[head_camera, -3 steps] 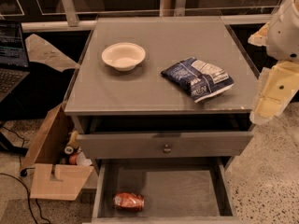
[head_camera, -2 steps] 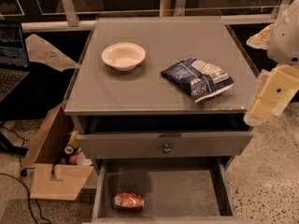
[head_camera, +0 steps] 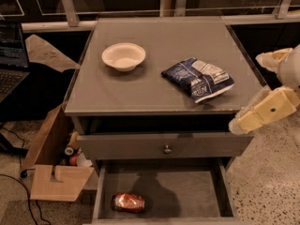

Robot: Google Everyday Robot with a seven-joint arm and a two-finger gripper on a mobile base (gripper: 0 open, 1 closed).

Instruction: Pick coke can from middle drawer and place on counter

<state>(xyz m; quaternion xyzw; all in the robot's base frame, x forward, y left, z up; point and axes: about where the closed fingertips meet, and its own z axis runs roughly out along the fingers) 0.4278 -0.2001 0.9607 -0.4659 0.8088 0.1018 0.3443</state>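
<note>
The coke can [head_camera: 128,202] lies on its side in the front left of the open middle drawer [head_camera: 187,191], at the bottom of the view. The counter [head_camera: 164,36] is the grey cabinet top above it. My gripper [head_camera: 260,87] hangs at the right, just off the counter's front right corner and well above and to the right of the can. Its cream fingers [head_camera: 265,111] stand apart and hold nothing.
A white bowl [head_camera: 123,56] and a blue-and-white chip bag [head_camera: 198,78] lie on the counter. A shut drawer with a round knob [head_camera: 167,149] sits above the open one. A cardboard box [head_camera: 51,172] with small items stands on the floor at left, and a laptop [head_camera: 10,55] is at far left.
My gripper has moved a little left and down, closer to the cabinet's front right corner. The can, bowl and bag have not moved.
</note>
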